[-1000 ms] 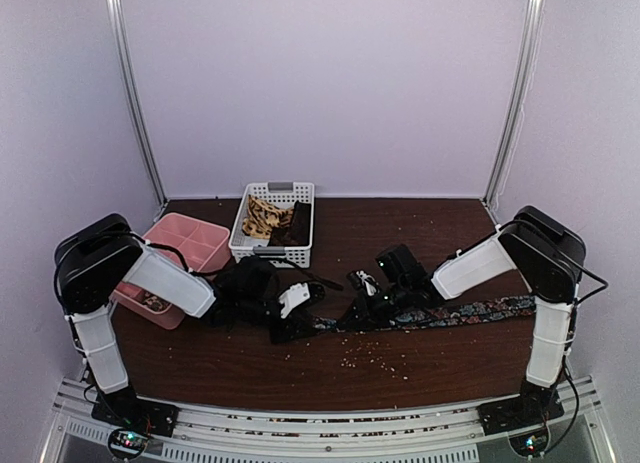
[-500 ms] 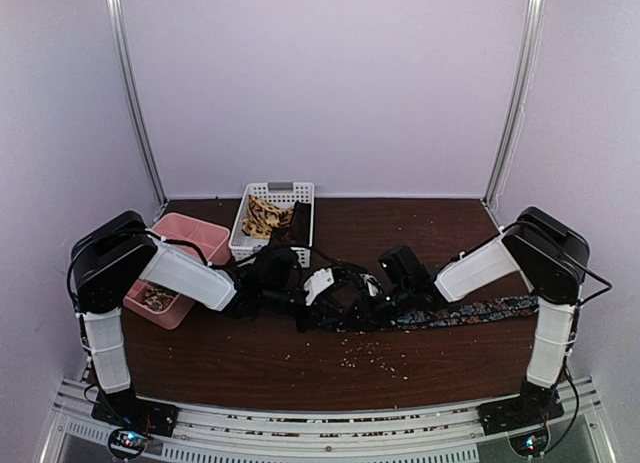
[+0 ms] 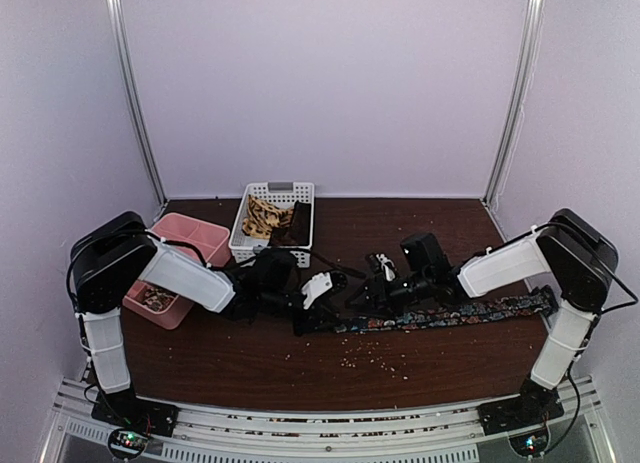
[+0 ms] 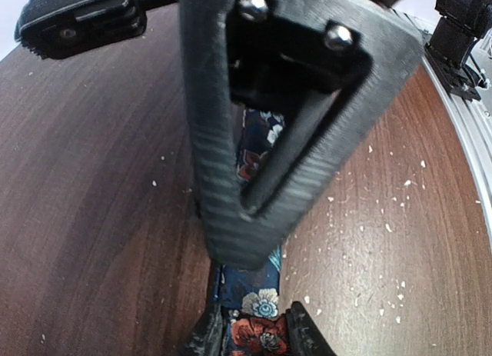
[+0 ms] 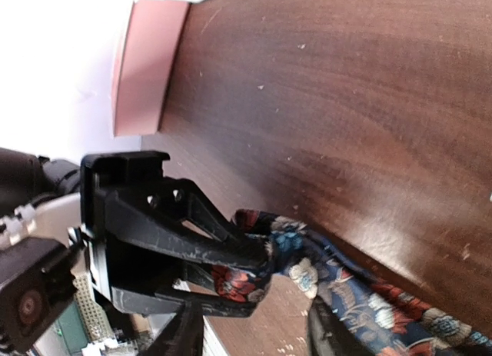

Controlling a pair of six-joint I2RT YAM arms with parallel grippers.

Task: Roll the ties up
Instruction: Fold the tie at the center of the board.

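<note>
Floral tie looks limp, light, slippery (likely uncurls if freed); best held at its end near the basket, where left gripper pinches it, right gripper gapes empty.

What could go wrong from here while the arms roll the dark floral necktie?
Only the left gripper pinches the dark floral fabric necktie, at its very end, while the right gripper stands open, so the end may slip free. The two grippers sit close together, so a turning move might make them collide. Pale crumbs scattered on the brown wooden table could get rolled into the fabric.
</note>
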